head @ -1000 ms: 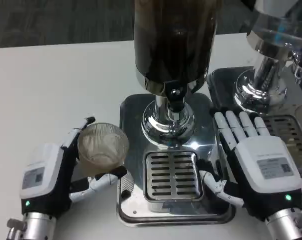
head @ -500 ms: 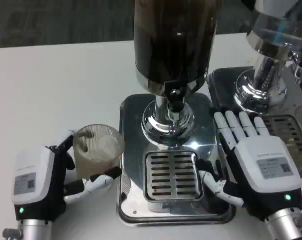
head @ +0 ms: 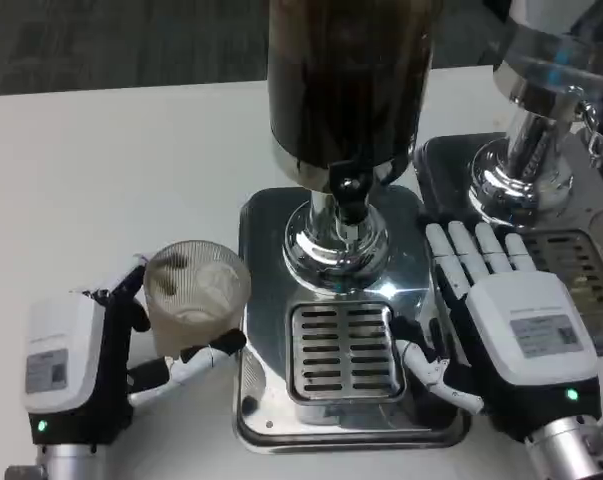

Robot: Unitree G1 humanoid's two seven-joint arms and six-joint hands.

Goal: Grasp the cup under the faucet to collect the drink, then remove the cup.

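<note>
Your big dispenser (head: pixel 346 90) holds dark drink; its faucet (head: pixel 349 190) hangs over the slotted drip tray (head: pixel 343 350). A second, clear dispenser (head: pixel 541 110) stands to its right. The ribbed cup (head: pixel 195 296) sits left of the tray, gripped by your left hand (head: pixel 91 365); its contents are unclear. Your right hand (head: pixel 501 325) lies flat, fingers apart, on the tray's right edge. Labels on both hands are unreadable.

Left hand (head: pixel 76 375) now slightly higher and further left than a second ago, wrist pulled toward near edge of surface (head: pixel 101 180). Cup (head: pixel 194 297) in its grip travels along, slightly left, rim more upright. Last half second: only tiny shift, cup nudged back toward drip tray (head: pixel 271 225).
</note>
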